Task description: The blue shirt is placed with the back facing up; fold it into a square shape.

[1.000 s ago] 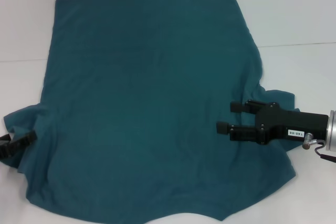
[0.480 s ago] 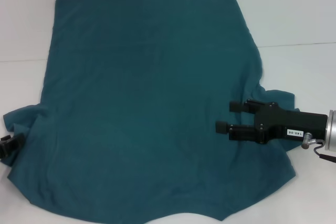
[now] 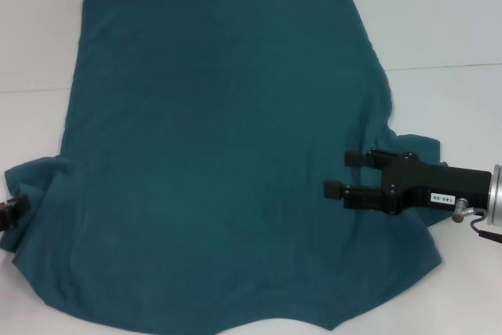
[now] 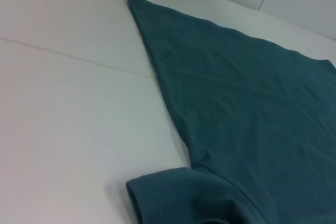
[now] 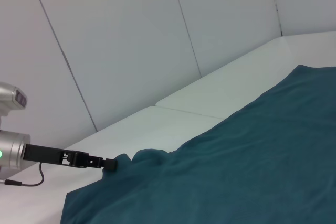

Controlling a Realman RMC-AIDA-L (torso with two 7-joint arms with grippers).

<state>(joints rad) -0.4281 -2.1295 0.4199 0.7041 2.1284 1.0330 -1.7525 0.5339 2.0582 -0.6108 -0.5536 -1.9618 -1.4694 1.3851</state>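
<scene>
The blue shirt [image 3: 220, 154] lies spread flat across the white table [image 3: 439, 29]. The right gripper [image 3: 345, 176] hovers over the shirt's right sleeve area, fingers parted, holding nothing. The left gripper [image 3: 14, 213] sits at the shirt's bunched left sleeve; it's closing and nearly shut.
</scene>
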